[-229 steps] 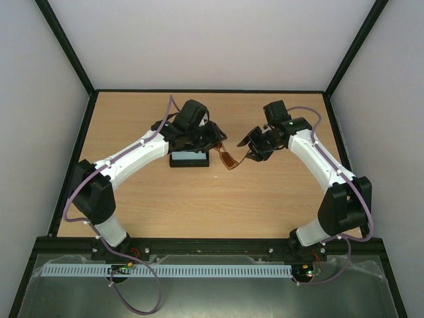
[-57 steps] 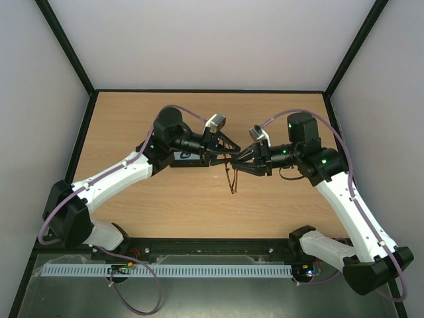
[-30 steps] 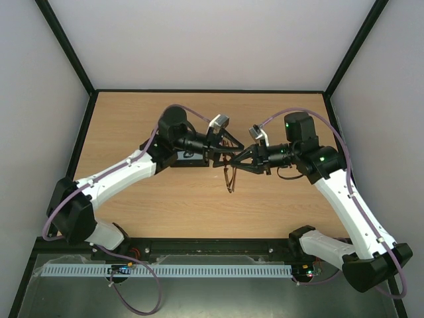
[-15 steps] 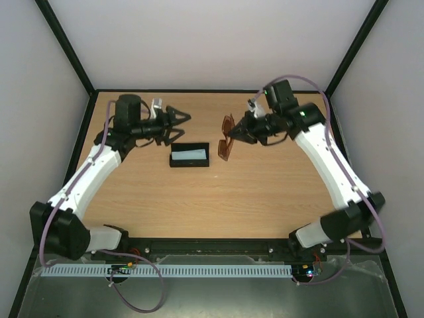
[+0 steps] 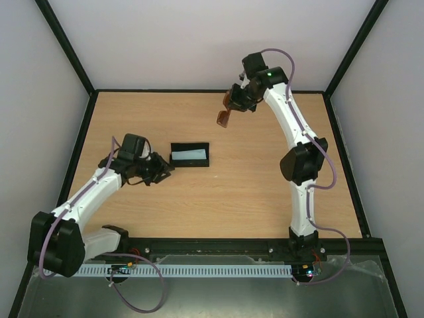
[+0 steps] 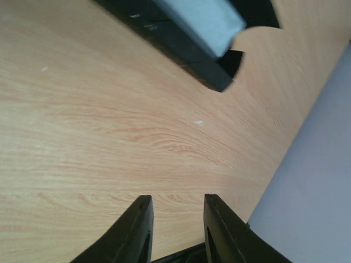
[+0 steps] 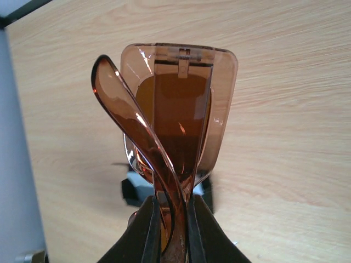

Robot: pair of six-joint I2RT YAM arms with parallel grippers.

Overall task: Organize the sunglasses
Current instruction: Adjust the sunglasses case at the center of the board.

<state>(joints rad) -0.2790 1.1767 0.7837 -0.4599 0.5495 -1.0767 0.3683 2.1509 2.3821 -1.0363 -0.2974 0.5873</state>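
Right gripper (image 5: 232, 108) clamped on sunglasses (image 5: 224, 119), aloft beyond case (image 5: 192, 146) — cloth (image 5: 190, 156) inside it; left gripper (image 5: 165, 171) beside case, fingers apart, empty.

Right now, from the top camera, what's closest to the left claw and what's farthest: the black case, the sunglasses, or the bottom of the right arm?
1. The black case: just right of the left claw, mid-table.
2. The sunglasses: farther back and right, held in the right claw.
3. The right arm's base: at the near edge, far right.
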